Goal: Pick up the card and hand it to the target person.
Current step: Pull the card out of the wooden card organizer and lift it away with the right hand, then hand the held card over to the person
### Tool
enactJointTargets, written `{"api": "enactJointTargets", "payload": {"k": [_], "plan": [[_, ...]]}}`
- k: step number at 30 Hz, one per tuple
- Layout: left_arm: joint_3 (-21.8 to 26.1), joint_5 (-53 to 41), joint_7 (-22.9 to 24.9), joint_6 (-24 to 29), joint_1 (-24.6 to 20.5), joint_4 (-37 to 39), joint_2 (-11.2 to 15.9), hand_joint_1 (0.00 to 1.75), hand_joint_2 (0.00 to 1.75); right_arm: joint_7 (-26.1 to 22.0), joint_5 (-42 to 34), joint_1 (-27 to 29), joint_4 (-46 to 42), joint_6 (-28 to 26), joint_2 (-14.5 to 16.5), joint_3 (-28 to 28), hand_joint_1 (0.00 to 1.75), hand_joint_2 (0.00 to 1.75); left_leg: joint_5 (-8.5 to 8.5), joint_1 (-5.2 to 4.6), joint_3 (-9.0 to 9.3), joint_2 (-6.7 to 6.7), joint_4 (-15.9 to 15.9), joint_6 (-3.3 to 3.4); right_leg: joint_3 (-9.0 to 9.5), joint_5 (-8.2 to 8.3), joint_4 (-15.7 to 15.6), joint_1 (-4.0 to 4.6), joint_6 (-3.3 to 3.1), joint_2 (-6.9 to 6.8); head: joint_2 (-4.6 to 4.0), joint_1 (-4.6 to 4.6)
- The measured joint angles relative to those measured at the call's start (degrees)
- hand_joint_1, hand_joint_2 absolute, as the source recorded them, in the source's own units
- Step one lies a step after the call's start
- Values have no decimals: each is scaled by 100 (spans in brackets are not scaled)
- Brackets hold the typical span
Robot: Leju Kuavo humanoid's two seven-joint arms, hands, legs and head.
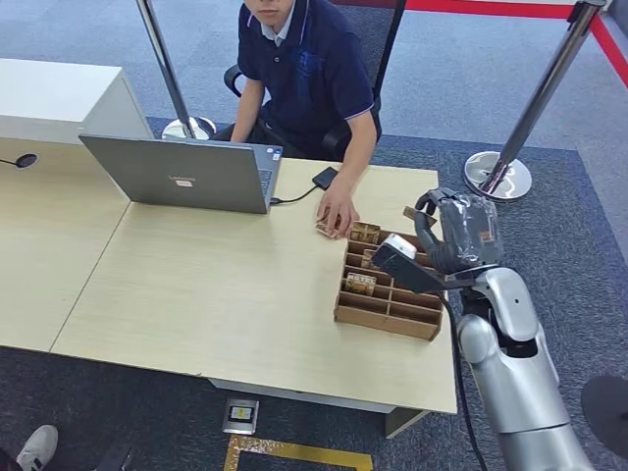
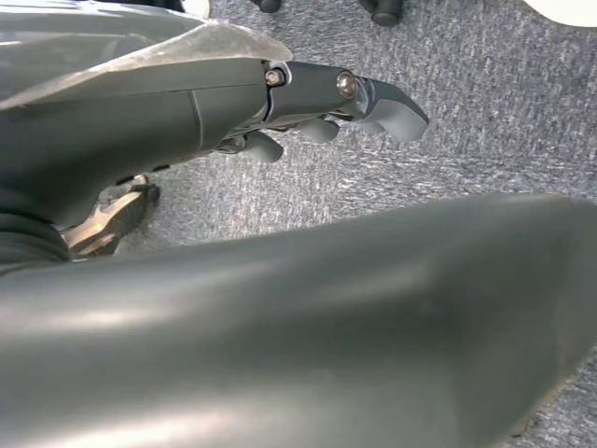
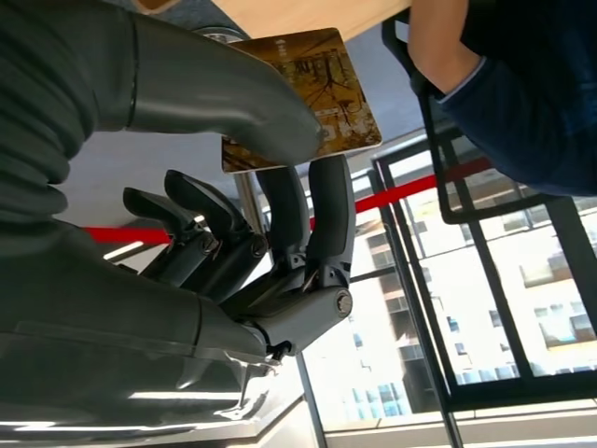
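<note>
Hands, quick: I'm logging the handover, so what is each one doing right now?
Left hand: holds nothing, fingers loosely apart.
Right hand: pinches the card.

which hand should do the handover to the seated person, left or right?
Right. The right hand already pinches the card between thumb and fingers, raised over the wooden organizer near the person's hand. The left hand hangs down by the carpet floor, holding nothing.
</note>
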Motion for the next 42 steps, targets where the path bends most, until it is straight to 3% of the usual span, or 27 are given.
{"api": "enactJointTargets", "payload": {"k": [5,15,30,31,34,35,42], "plan": [[-2,-83,-70,-17,1,13,-4,0,0,-105,-180,-207,102,-12,175,121,175,175,1,0,0,1,0,0,0,0,3,0,0,0,0,0],[-13,-190,-36,-61,-26,28,-5,0,0,-128,-291,-878,1149,-298,715,231,175,175,3,0,1,-1,0,-1,0,0,6,0,-1,0,0,-1],[-13,-169,258,-80,-18,45,-5,0,0,-168,-312,-1018,1920,-408,1118,276,175,175,3,0,1,-1,0,-1,0,0,6,0,-1,0,0,0],[-13,-169,263,-75,-18,48,-5,0,0,-173,-323,-1027,1954,-412,1139,283,143,175,3,0,1,0,0,-2,0,0,6,0,-1,0,0,0],[-13,-169,273,-67,-18,53,-6,0,0,-184,-414,-1050,2048,-482,1192,290,12,175,3,1,1,0,0,-2,-1,0,6,0,-1,0,0,0],[-13,-170,277,-67,-18,54,-7,0,0,-180,-458,-1049,2065,-533,1205,290,0,175,3,1,1,0,0,-2,-1,0,6,0,-1,0,0,0],[-13,-142,362,-23,-16,57,-22,0,0,39,-778,-611,1341,-997,1166,235,0,175,2,0,1,-2,1,-1,-1,0,1,0,0,0,0,0]]}}
